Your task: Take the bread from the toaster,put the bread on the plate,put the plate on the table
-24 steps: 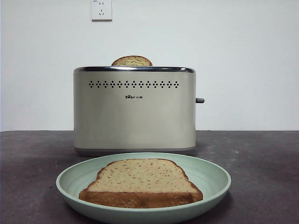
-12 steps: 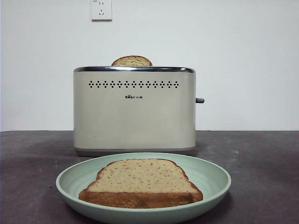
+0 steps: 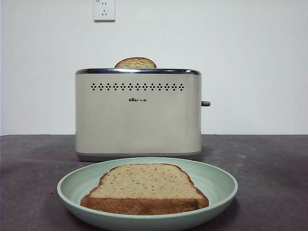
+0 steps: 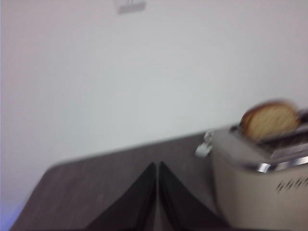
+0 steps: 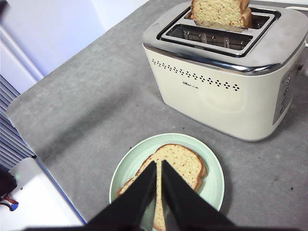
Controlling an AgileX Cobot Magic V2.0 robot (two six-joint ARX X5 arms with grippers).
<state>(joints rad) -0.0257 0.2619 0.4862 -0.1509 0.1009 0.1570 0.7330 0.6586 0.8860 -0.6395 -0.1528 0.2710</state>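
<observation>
The bread (image 3: 144,188) lay flat in the plate (image 3: 219,187); a second slice (image 3: 135,63) stood in the toaster (image 3: 138,120) at 12 o'clock. Both grippers' fingers were together, left gripper (image 4: 157,168) and right gripper (image 5: 159,166).

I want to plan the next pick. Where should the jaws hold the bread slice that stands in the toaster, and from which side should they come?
Grip the domed top of the slice in the toaster across its flat faces, coming down from above. Only that crust dome rises above the toaster slot.
</observation>
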